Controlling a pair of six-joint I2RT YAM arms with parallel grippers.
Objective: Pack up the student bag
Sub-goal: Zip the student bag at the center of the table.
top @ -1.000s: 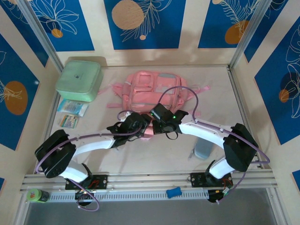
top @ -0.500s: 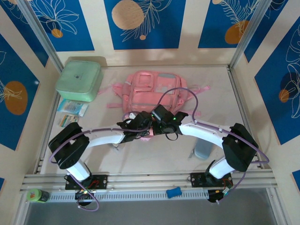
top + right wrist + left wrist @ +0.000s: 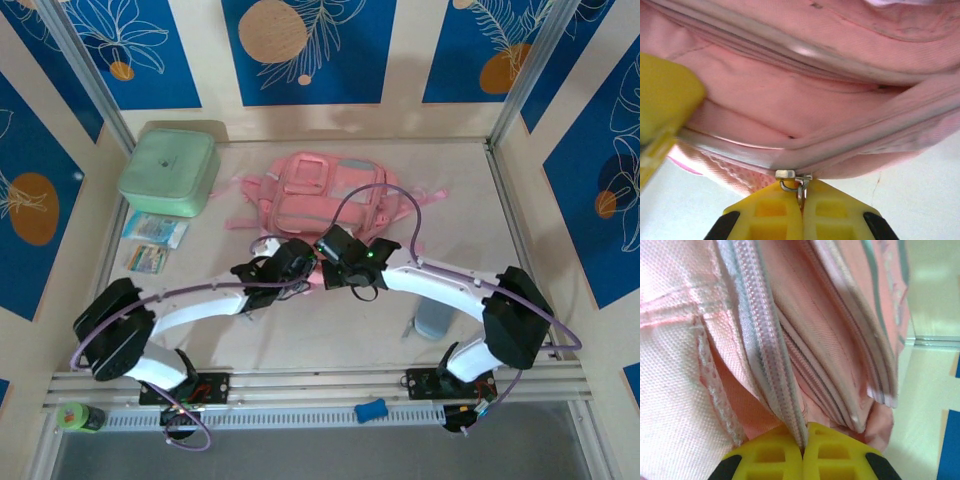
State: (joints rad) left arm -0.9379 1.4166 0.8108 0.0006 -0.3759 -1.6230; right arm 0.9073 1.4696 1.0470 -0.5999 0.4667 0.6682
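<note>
The large soft pink fabric backpack [image 3: 330, 195] lies flat just beyond both grippers, its near edge at their fingertips and its zipper line running sideways between them. Your right gripper [image 3: 801, 192] is clenched on the small metal zipper pull [image 3: 792, 179]. Your left gripper [image 3: 802, 442], just to its left, pinches the pink zipper tape [image 3: 765, 350]. Since a second ago the left jaws have closed and the bag has shifted slightly left.

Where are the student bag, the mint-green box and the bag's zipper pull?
student bag [image 3: 305, 198], top external view, on its front pocket panel.
mint-green box [image 3: 170, 170], top external view, middle of its lid.
zipper pull [image 3: 790, 175], right wrist view, on the metal slider.
</note>
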